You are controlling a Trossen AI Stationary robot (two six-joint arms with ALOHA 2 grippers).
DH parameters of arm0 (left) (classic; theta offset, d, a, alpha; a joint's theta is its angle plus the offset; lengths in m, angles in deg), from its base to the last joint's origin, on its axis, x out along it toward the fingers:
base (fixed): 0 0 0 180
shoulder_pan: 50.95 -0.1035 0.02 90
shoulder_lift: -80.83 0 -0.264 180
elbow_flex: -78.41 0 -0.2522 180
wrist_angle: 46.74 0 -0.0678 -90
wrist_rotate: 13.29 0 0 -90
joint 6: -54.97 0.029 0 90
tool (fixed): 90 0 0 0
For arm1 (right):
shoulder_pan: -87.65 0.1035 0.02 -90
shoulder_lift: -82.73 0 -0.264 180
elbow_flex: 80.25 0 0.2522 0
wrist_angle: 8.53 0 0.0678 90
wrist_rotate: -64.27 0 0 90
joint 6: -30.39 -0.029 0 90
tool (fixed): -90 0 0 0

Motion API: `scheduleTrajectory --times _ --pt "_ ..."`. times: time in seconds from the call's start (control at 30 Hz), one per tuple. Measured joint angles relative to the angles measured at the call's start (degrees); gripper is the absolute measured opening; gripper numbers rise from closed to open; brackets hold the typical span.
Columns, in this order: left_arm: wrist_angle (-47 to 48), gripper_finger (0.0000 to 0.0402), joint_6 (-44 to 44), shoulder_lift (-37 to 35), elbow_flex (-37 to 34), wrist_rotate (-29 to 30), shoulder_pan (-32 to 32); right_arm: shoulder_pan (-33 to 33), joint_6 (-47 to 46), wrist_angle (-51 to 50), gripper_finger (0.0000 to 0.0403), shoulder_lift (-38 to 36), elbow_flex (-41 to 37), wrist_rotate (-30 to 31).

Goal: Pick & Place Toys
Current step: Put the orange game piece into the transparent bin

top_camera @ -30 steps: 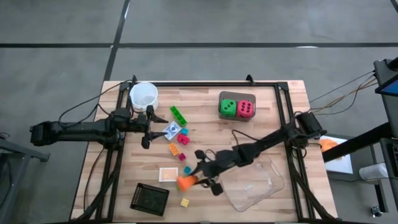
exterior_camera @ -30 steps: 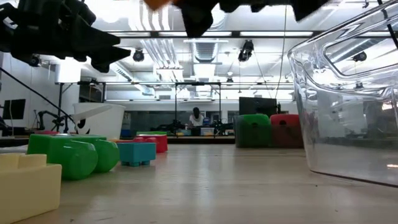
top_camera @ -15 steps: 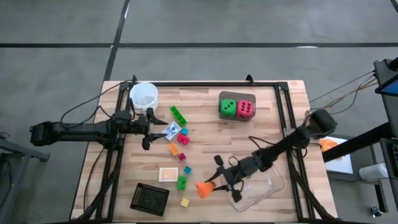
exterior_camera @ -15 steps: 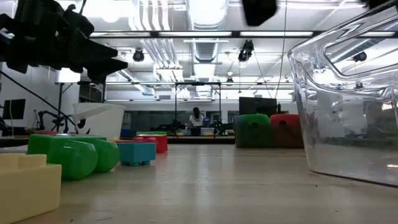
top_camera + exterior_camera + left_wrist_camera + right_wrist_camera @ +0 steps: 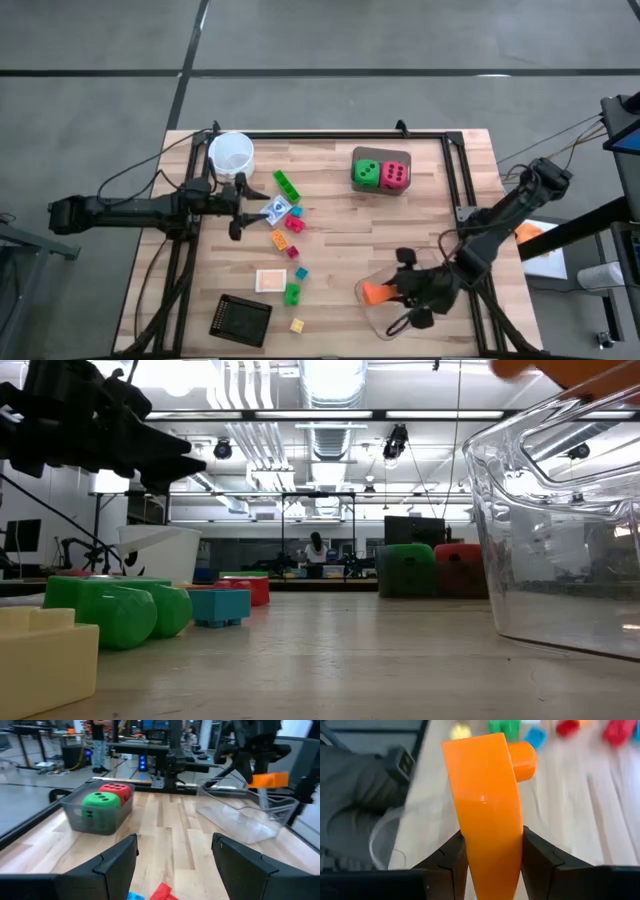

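My right gripper is shut on the orange wedge, held over the left part of the clear tray. The wedge also shows in the left wrist view, above the tray. My left gripper is open and empty at the far left, beside the white cup. Small bricks lie on the table between the arms: green, red, orange, blue, green, yellow. The green die and the pink-red die sit in a grey box. My right gripper pinches the orange wedge by its two broad sides between the two fingers, at the end nearest the wrist. The fingers point toward the table's left. The wedge sticks out beyond the fingertips, its round stud at the far end, lifted clear above the tray.
A black square pad lies at the near left, a white card with a pale orange middle beside the bricks, and a blue-and-white card by my left gripper. Black frame rails run along the table's sides.
My right gripper has carried the orange wedge toward the table's right edge, from beside the near green brick to above the clear tray's left part. The wedge has stayed clear of the table.
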Motion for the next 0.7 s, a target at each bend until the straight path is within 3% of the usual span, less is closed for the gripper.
scheduleTrajectory --times 0.2,0.57,0.63,0.7 --pt "0.1 0.0255 0.3 0.0 0.0 4.6 0.0 2.0 -10.1 -7.8 0.0132 3.3 0.0 -2.5" --pt "0.1 0.0255 0.7 4.1 0.0 7.6 0.0 2.1 -14.6 -9.1 0.0132 10.2 0.1 -4.5" --pt "0.1 0.0255 0.7 5.3 0.0 8.4 0.0 2.1 -15.8 -9.1 0.0163 11.0 0.0 -4.5" --pt "0.0 0.0255 0.7 6.5 0.0 8.8 0.0 2.1 -16.9 -9.1 0.022 11.6 0.1 -4.6"
